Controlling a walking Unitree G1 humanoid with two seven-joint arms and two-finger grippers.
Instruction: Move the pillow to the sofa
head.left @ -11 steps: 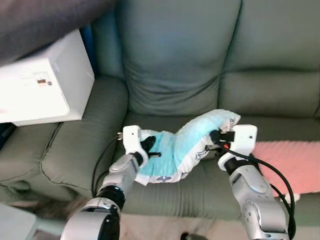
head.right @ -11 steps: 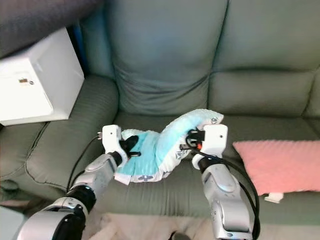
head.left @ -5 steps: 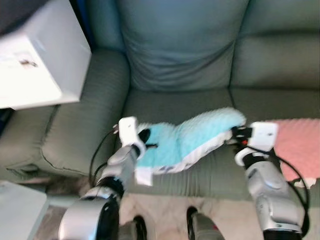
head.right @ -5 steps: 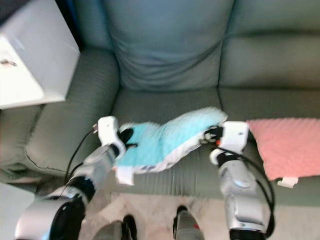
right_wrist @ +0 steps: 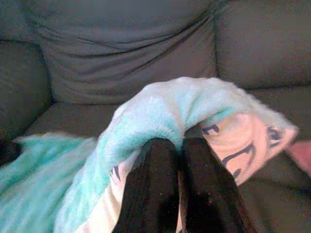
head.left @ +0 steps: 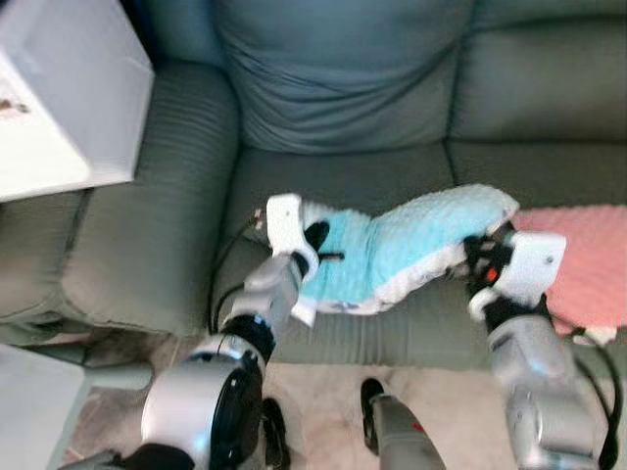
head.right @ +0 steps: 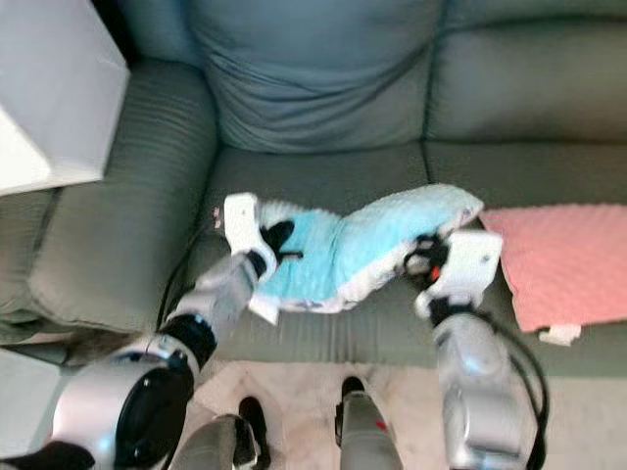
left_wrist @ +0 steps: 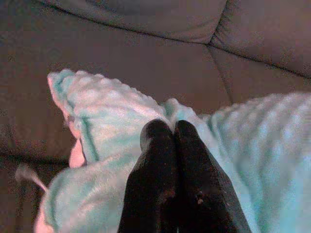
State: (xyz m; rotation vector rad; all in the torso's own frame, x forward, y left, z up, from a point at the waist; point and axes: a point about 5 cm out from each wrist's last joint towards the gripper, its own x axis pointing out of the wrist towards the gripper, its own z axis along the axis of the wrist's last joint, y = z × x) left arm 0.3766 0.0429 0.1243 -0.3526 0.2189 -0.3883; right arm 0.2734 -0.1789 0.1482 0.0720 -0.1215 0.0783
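The left gripper (left_wrist: 174,127) is seen with its two black fingers pressed together, pinched on the upper face of the turquoise pillow's left part; no gap is visible between them in the left wrist view. The right gripper (right_wrist: 177,145) is likewise closed, its fingers clamped on the pillow's right end, where the fuzzy turquoise face is folded over a white underside with dark printed marks. The pillow is held stretched between the two grippers over the front edge of the sofa (head.left: 343,108) seat, its left half lying low near the seat cushion and its right end raised into a hump. Whether the pillow's underside is resting on the cushion cannot be told. A pink pillow (head.left: 588,264) lies on the seat at the right, just beside the right gripper, and is cut off by the picture's edge. A white box (head.left: 59,98) is seen resting on the sofa's left armrest, also cut off. The head views are somewhat blurred, so the print on the pillow's border cannot be made out.
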